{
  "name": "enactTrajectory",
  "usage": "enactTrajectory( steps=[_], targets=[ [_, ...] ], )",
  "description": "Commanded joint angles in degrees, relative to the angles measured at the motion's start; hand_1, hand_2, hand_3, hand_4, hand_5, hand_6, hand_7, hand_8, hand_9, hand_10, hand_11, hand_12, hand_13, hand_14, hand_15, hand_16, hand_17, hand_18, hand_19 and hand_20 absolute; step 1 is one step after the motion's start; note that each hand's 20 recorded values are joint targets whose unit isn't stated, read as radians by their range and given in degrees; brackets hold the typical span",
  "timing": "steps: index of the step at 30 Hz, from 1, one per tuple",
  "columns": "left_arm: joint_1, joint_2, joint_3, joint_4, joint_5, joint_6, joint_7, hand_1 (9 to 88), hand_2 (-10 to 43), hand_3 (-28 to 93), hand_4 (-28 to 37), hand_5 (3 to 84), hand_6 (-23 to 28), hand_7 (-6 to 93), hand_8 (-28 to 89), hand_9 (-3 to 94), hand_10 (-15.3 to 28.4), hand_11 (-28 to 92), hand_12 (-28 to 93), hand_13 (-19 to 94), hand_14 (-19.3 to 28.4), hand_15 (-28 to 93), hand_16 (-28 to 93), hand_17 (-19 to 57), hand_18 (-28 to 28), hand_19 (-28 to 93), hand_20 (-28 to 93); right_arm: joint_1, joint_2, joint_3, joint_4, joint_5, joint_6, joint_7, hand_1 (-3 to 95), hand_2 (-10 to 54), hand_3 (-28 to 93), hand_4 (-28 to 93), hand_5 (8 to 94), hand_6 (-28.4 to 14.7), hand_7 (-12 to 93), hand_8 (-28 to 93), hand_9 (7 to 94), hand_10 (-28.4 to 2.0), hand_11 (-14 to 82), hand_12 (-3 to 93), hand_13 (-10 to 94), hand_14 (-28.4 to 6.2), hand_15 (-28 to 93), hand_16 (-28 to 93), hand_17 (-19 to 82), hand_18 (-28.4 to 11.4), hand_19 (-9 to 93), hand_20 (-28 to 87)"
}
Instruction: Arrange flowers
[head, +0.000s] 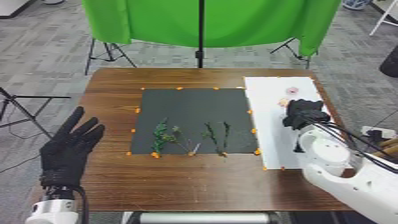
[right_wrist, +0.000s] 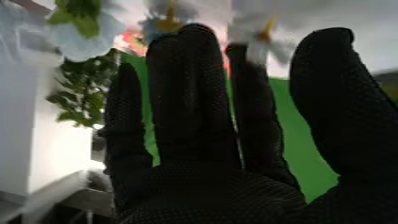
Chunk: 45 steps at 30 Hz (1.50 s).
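Several green stems (head: 160, 135), head view

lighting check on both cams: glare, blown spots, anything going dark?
Head view: fairly even light, white sheet brightest, no harsh glare on the brown table. Right wrist view: strong glare below the green leaves; right hand mostly in shadow.
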Motion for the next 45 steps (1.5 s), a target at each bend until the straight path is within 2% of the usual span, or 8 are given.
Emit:
enactTrajectory(
  steps=[1, 5, 12, 18, 25, 32, 37, 45],
  targets=[
    [0.4, 1.31, 0.82, 0.31, -1.21, 0.92, 0.98, 21.0, 7.1, 82, -28.3, 34.6, 7.3, 10.2, -10, 34.3, 20.7, 22, 9, 23, 28.4, 51, -12, -10.6, 28.1, 54, -2, 7.0, -0.9, -9.8, 4.9, -6.7, 9.5, 0.7, 42.8, -9.5, 74, -28, 70.0, 3.9, 20, -7, 74.3, -10.1, 33.9, 20.0, 65, -7.8, 68, 16, 21, -23.6, 76, 37],
    [0.4, 0.87, 0.65, 0.37, -1.05, 0.8, 0.44, 21.0, 7.1, 82, -28.3, 34.7, 7.4, 10.2, -10, 34.3, 20.7, 22, 9, 23, 28.4, 51, -12, -10.6, 28.1, 54, -2, 6.9, -0.5, -10.5, 4.9, -8.6, 11.7, 1.3, 53.9, -9.5, 63, -28, 85.0, 4.9, 18, -1, 86.8, -6.7, 24.0, 30.6, 70, -5.5, 67, 18, 24, -22.2, 78, 37],
    [1.1, 1.0, -0.31, 0.15, -0.84, 0.62, 0.5, 20.9, 7.1, 82, -28.3, 34.7, 7.4, 10.1, -10, 34.3, 20.7, 22, 9, 23, 28.4, 51, -12, -10.6, 28.2, 54, -2, 4.8, -1.7, -5.1, -1.8, -9.9, 14.0, -1.7, 54.3, -9.5, 65, -28, 87.5, 5.0, 17, 0, 90.0, -6.6, 25.6, 30.9, 73, -5.0, 67, 19, 25, -21.7, 79, 38],
    [1.1, 0.72, -1.5, -0.06, -0.66, 0.64, -0.18, 20.8, 7.0, 82, -28.3, 34.6, 7.3, 10.1, -10, 34.3, 20.7, 22, 9, 23, 28.4, 51, -12, -10.6, 28.2, 54, -2, 13.0, -12.4, -10.9, -5.2, -8.6, 14.8, -10.5, 53.0, -9.5, 67, -28, 87.9, 4.4, 17, 1, 89.9, -6.6, 26.3, 31.5, 72, -5.4, 68, 20, 24, -21.1, 80, 38],
    [-0.4, -0.23, -3.37, -0.33, 0.95, -0.33, -3.02, 20.9, 6.9, 81, -28.3, 34.8, 7.2, 9.6, -10, 34.7, 20.6, 21, 9, 23, 28.4, 50, -12, -9.0, 28.3, 57, 0, 18.4, -31.1, -16.6, 3.3, -10.9, 14.4, -20.1, 52.1, -9.5, 68, -28, 87.5, 4.5, 17, 1, 89.0, -6.6, 27.7, 32.1, 72, -5.6, 69, 20, 23, -20.4, 80, 39],
    [-1.6, 1.02, -5.31, -0.83, 1.55, 0.08, -4.34, 20.9, 6.9, 81, -28.3, 34.8, 7.1, 9.5, -9, 34.7, 20.6, 21, 10, 23, 28.4, 50, -12, -9.0, 28.3, 57, 0, 18.0, -40.6, -19.3, 9.3, -11.4, 12.2, -24.7, 51.5, -9.5, 68, -28, 86.8, 4.9, 17, 1, 88.0, -6.7, 31.2, 31.1, 71, -5.8, 70, 20, 23, -20.3, 80, 39],
    [-5.5, 2.68, -4.25, 0.49, -0.29, -1.15, -4.58, 20.9, 6.9, 81, -28.3, 34.9, 7.2, 9.5, -9, 34.7, 20.6, 21, 10, 23, 28.4, 50, -12, -8.9, 28.3, 57, 1, 20.3, -43.3, -24.6, 12.3, -10.8, 11.6, -23.2, 50.9, -9.5, 68, -28, 86.2, 5.1, 17, 0, 87.4, -7.0, 32.8, 30.3, 71, -6.0, 70, 21, 23, -20.4, 79, 39],
    [-8.1, 3.41, -2.52, 1.46, 0.17, -1.73, -4.18, 20.9, 6.9, 81, -28.3, 35.0, 7.3, 9.4, -9, 34.7, 20.6, 21, 10, 23, 28.4, 50, -12, -8.9, 28.4, 57, 1, 22.9, -44.6, -27.9, 15.0, -11.4, 10.3, -20.5, 50.4, -9.5, 68, -28, 85.1, 5.0, 17, -1, 86.4, -7.3, 35.5, 28.6, 70, -6.2, 71, 20, 22, -20.4, 79, 39]
  ],
)
